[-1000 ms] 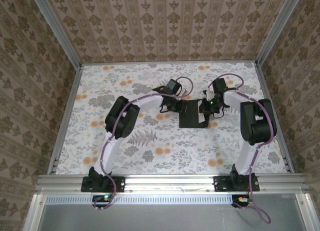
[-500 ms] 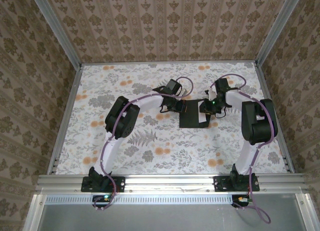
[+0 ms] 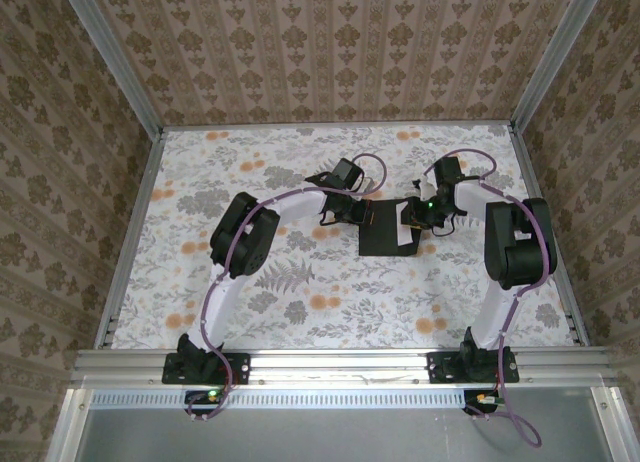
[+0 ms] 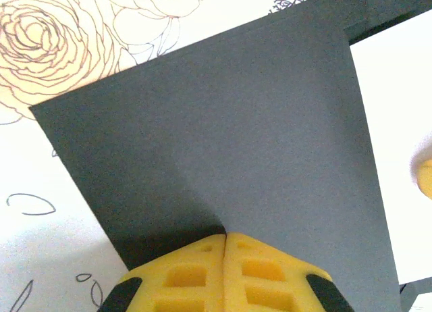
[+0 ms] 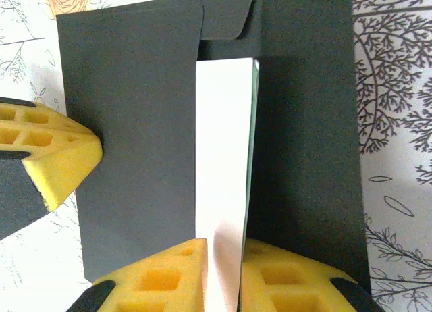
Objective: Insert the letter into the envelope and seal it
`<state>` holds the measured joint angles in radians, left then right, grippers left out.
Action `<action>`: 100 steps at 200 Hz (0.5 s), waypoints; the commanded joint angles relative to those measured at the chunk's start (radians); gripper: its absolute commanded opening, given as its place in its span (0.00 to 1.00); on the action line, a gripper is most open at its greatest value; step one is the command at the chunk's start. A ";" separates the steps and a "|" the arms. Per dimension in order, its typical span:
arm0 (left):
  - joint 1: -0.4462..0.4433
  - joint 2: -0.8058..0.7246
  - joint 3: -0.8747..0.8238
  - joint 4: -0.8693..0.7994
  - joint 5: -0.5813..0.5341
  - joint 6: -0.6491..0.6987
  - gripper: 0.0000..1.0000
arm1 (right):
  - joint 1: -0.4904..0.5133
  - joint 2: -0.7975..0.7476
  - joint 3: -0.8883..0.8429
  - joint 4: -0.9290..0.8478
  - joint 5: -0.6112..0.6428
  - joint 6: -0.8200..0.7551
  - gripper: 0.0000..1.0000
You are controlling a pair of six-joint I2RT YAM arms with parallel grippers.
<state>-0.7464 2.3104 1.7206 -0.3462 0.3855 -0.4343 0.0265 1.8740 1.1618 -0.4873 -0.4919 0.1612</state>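
Observation:
The black envelope [image 3: 380,237] lies flat mid-table. My left gripper [image 4: 225,236] is shut, its yellow tips resting on the envelope's front panel [image 4: 223,123] at the left edge; its fingers [image 5: 64,157] also show in the right wrist view. The white, green-edged letter [image 5: 223,136] shows as a strip between the front panel [image 5: 135,123] and the dark flap side [image 5: 304,123], the rest of it under the panel. My right gripper [image 5: 224,243] stands narrowly open, the letter's near end lying in the gap between its fingers. From above, the right gripper [image 3: 414,218] sits over the envelope's right part.
A floral tablecloth [image 3: 300,282] covers the table. Metal rails [image 3: 130,232] frame it on the left, right and near side, with patterned walls behind. Both arms reach in from the near edge toward the envelope.
The right gripper's jaws have parted slightly from shut, and its wrist has shifted a little to the right. The left gripper and the envelope have stayed put.

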 commanded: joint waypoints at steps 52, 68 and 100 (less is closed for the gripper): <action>-0.007 0.050 -0.051 -0.094 -0.039 -0.016 0.00 | -0.033 -0.008 -0.024 0.011 -0.059 -0.005 0.19; -0.007 0.052 -0.047 -0.095 -0.039 -0.017 0.00 | -0.034 -0.002 -0.027 0.014 -0.065 -0.004 0.19; -0.007 0.052 -0.048 -0.095 -0.038 -0.017 0.00 | -0.034 0.005 -0.033 0.026 -0.073 0.001 0.15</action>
<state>-0.7464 2.3104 1.7199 -0.3443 0.3874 -0.4419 -0.0051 1.8740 1.1473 -0.4721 -0.5323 0.1616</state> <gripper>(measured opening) 0.059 0.161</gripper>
